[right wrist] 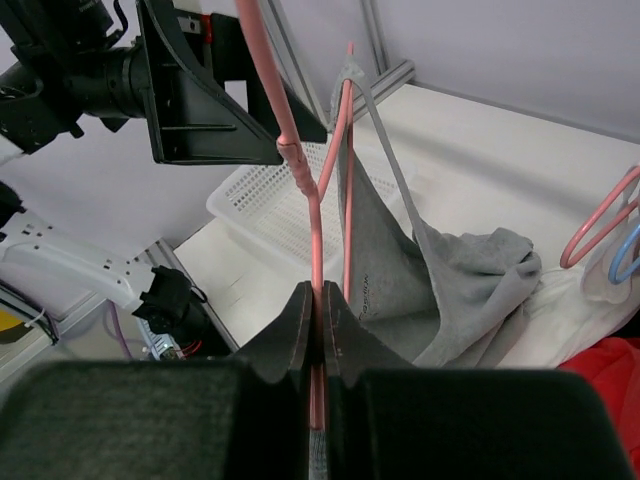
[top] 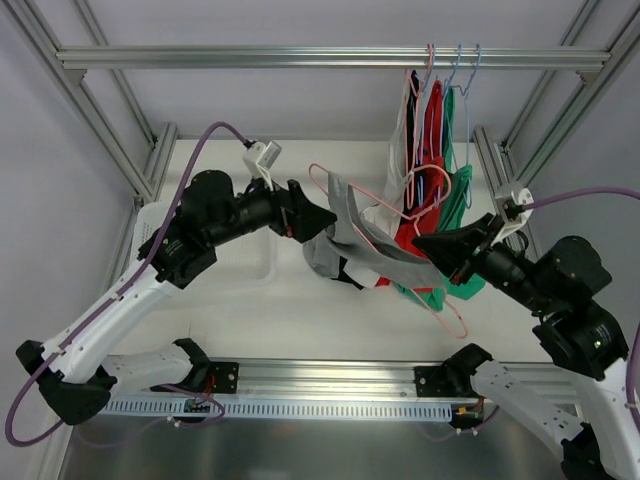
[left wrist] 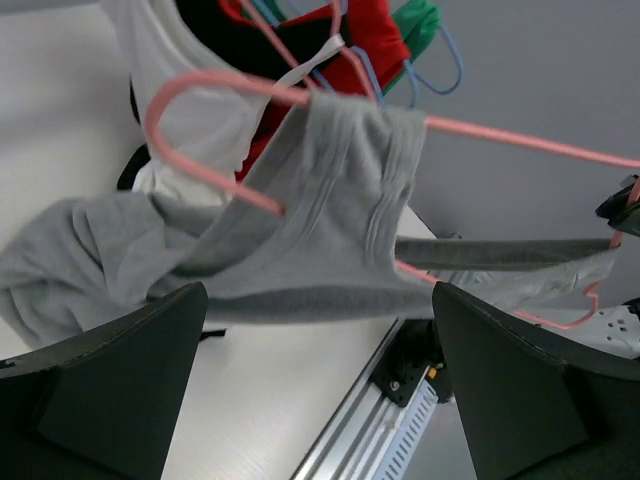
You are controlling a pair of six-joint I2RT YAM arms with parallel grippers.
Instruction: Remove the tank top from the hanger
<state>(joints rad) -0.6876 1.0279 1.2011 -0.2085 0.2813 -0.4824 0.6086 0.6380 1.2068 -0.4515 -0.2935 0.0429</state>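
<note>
The tank top (left wrist: 330, 200) is light grey, soft and sleeveless, with ribbed bands stitched along its edges; it hangs on the pink wire hanger (left wrist: 200, 80), which is off the rail (top: 320, 57) and sits lower than it, on the side towards the arms, slanting between the two grippers. One armhole is threaded over the hanger's wire, so a broad grey band drapes across the pink shoulder near its outer end; the rest of the body sags away from the rail in a crumpled bunch that seems to lie on the white worktop (top: 300, 300), though contact is hard to confirm. One narrow strap runs taut along the lower wire towards the right gripper (right wrist: 318, 290).

The right gripper is closed tight on the hanger's wire, its two black fingers pressed together with the pink wire rising between them; whether a bit of grey strap is pinched there too I cannot tell. The left gripper (top: 318, 222) is spread wide with nothing in it, facing the draped fabric from the side away from the clothes that hang on the rail.

On the rail itself hang a white top (top: 410, 130), a red garment (top: 432, 120) and a green garment (top: 458, 190); a white perforated basket (right wrist: 260, 200) sits on the worktop below the rail, behind the left gripper.
</note>
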